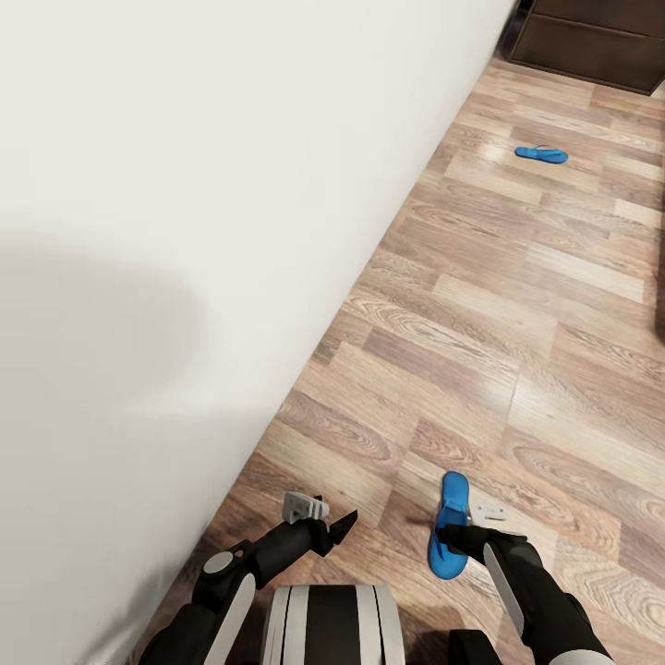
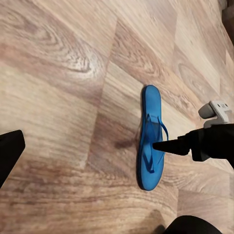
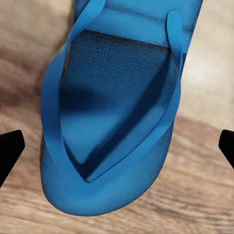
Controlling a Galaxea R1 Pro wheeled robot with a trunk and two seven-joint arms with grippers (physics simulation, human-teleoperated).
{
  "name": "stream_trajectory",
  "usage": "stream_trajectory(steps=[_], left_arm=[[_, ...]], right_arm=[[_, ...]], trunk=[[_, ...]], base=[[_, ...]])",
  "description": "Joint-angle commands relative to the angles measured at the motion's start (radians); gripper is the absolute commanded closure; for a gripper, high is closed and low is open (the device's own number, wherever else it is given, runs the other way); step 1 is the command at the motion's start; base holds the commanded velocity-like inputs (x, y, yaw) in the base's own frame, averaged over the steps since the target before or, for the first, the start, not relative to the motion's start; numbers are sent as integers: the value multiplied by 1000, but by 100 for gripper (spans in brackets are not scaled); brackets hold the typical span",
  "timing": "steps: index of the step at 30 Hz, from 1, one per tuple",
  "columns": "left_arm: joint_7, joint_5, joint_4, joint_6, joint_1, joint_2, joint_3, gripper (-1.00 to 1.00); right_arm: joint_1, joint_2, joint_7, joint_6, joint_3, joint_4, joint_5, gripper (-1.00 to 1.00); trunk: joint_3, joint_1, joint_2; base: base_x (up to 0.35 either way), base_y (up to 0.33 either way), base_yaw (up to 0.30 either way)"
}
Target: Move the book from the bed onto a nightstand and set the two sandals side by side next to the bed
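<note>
One bright blue sandal lies flat on the wood floor just ahead of my base, toe strap up. My right gripper hovers low over it, open, with a fingertip on either side of the strap end. From the left wrist view, the same sandal lies under the right gripper's finger. My left gripper hangs open and empty to the sandal's left. The second sandal lies far ahead on the floor. The book and the bed are out of view.
A white wall runs close along my left side. A dark brown cabinet stands at the far end of the floor; I cannot tell whether it is a nightstand. A dark edge cuts in at the right border.
</note>
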Motion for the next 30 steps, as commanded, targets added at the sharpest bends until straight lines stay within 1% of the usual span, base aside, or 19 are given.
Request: stream_trajectory(steps=[1, 30], left_arm=[[-1, 11, -1, 10, 0, 0, 0, -100], [-8, 13, -6, 12, 0, 0, 2, -100]], right_arm=[[0, 0, 3, 5, -2, -1, -4, -100], [0, -1, 3, 5, -2, -2, -4, -100]], trunk=[[-1, 0, 0], [-1, 0, 0]], base=[[0, 0, 0], [0, 0, 0]])
